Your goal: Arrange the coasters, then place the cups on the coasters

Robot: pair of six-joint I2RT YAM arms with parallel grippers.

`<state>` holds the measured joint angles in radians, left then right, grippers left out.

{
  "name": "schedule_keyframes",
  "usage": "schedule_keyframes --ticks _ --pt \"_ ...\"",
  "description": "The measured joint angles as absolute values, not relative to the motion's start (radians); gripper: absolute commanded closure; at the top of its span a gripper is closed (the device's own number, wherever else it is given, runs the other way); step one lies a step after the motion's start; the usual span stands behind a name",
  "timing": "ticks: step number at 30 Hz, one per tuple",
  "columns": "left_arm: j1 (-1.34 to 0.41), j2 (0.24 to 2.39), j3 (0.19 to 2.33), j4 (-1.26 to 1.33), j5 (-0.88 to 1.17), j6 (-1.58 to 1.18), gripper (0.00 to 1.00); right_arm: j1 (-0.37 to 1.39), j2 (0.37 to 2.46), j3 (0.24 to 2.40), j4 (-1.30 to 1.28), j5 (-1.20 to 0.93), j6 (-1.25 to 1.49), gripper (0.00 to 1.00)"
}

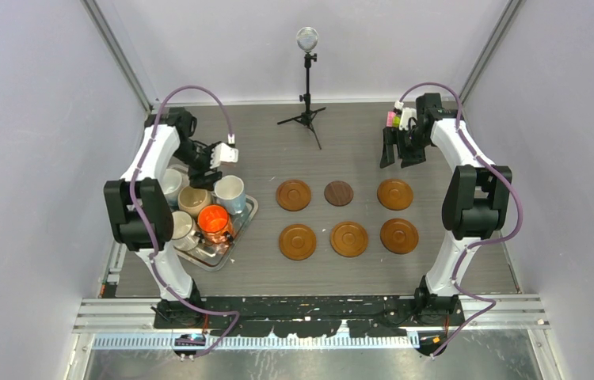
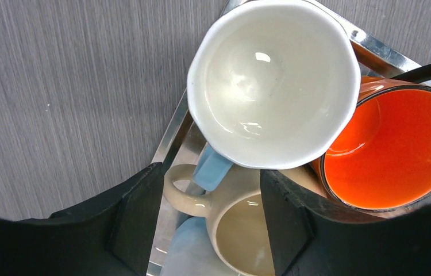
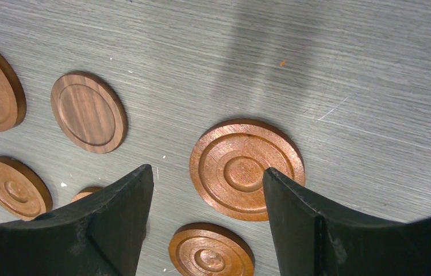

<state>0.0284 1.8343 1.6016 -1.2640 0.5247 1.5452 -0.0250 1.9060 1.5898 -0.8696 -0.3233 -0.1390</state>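
Released left end effector is lined up over the light blue mug's handle; centre it between the fingers before clenching. Right end effector released.

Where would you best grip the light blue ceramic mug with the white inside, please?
Probably the handle, from above: the light blue mug stands upright with its handle lined up between the open jaws. The orange ceramic mug crowds the rim on one side.
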Motion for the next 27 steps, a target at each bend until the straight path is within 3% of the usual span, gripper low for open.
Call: schedule_keyframes --ticks 21,27 --pt "-0.037 1.838 1.45 -1.203 0.517 1.523 0.46 -0.025 1.906 1.59 -0.878 -0.314 -0.139 0.26" --pt "-0.044 1.838 1.417 -1.154 0.52 1.491 0.56 -0.025 1.906 1.59 -0.887 -0.311 -0.139 0.26"
